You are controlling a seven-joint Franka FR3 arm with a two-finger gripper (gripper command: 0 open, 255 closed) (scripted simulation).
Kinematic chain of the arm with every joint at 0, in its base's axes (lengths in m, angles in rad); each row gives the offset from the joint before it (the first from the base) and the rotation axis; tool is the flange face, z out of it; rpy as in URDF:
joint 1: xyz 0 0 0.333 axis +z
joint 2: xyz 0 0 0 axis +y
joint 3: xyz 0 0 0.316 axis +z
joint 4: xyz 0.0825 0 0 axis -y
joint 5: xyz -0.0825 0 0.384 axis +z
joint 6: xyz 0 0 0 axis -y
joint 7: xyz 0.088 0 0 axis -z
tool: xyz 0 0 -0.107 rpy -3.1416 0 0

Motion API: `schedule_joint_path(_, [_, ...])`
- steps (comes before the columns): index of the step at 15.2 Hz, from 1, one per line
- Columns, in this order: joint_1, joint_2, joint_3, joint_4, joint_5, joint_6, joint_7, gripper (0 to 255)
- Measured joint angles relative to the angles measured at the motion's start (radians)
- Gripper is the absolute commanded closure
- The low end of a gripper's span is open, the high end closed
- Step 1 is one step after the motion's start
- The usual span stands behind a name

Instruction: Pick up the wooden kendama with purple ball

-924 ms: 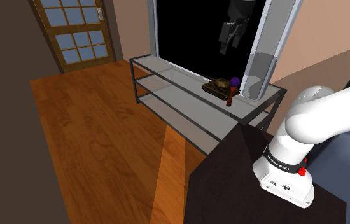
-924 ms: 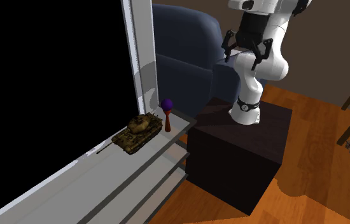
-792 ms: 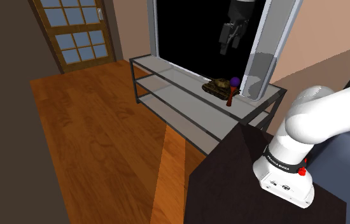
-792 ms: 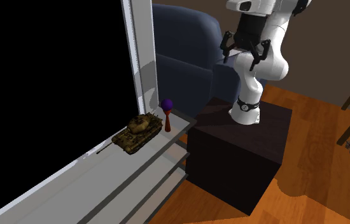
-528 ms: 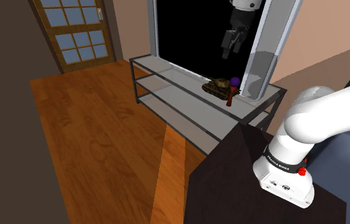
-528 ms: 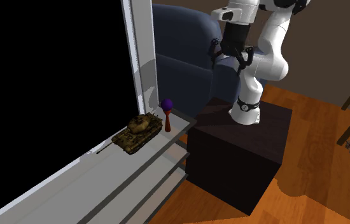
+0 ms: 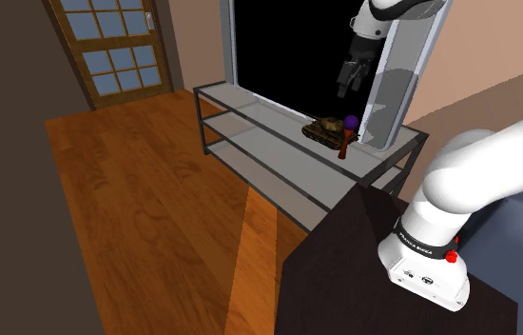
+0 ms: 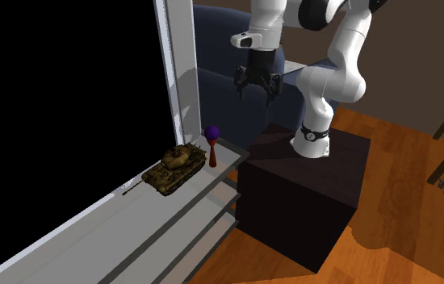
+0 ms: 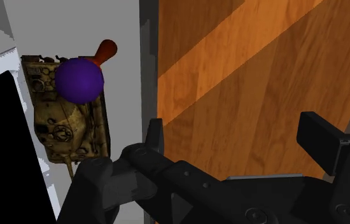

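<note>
Below my gripper (image 8: 257,91) and off to one side, outside the gap between my fingers (image 9: 155,137), the kendama (image 7: 347,135) stands on the top level of the grey shelf (image 7: 261,115), just beside a camouflage toy tank (image 7: 326,129). Its long axis is upright: reddish-brown handle down, purple ball pointing up toward me. My fingers are spread wide and hold nothing; wood floor (image 9: 231,63) shows between them.

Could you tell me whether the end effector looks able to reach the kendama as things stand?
Probably yes: nothing lies between the open end effector and the kendama, though the toy tank crowds one side.
</note>
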Motion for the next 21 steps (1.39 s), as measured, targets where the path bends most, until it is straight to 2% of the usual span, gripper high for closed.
schedule_joint_path(5, [-0.003,0.123,-0.131,0.005,0.004,0.118,-0.113,0])
schedule_joint_path(9, [0.01,0.241,-0.247,0.032,0.037,0.204,-0.226,0])
schedule_joint_path(12, [0.036,0.345,-0.331,0.062,0.094,0.263,-0.317,0])
schedule_joint_path(15, [0.07,0.474,-0.421,0.119,0.189,0.306,-0.437,0])
schedule_joint_path(21, [0.086,0.547,-0.458,0.097,0.257,0.378,-0.51,0])
